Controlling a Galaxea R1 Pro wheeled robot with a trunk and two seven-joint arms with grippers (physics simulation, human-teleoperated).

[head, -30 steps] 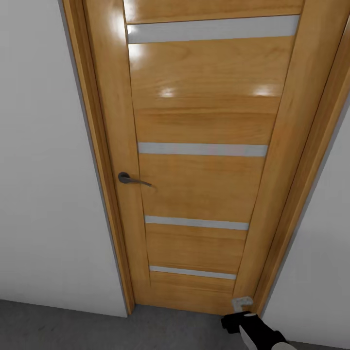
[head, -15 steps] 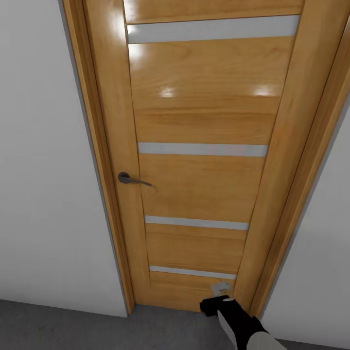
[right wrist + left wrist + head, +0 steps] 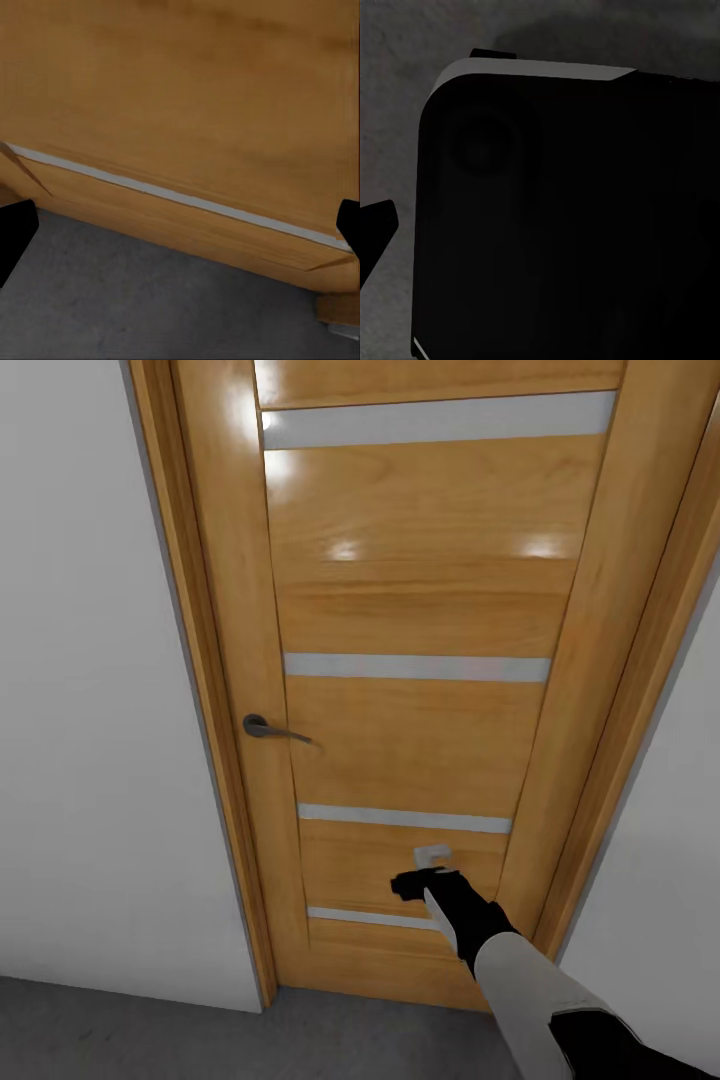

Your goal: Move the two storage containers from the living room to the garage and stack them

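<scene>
The robot faces a closed wooden door (image 3: 400,690), its right gripper (image 3: 425,868) raised near the lower panel, jaws spread and empty. Neither storage container is anywhere I can see, so carrying and stacking look yet to be done. Whether the left jaws are released or clenched, I cannot tell.

A glossy honey-coloured wooden door (image 3: 400,660) with pale horizontal strips stands closed between plain white walls (image 3: 90,710) above dark grey floor (image 3: 150,1030).

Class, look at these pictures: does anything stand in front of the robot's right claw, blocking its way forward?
Yes. A shut wooden door stands right in front of the robot, set in its frame between white walls. The right claw is raised before the door's lower panels, well below and to the side of the handle. No bins show here.
</scene>
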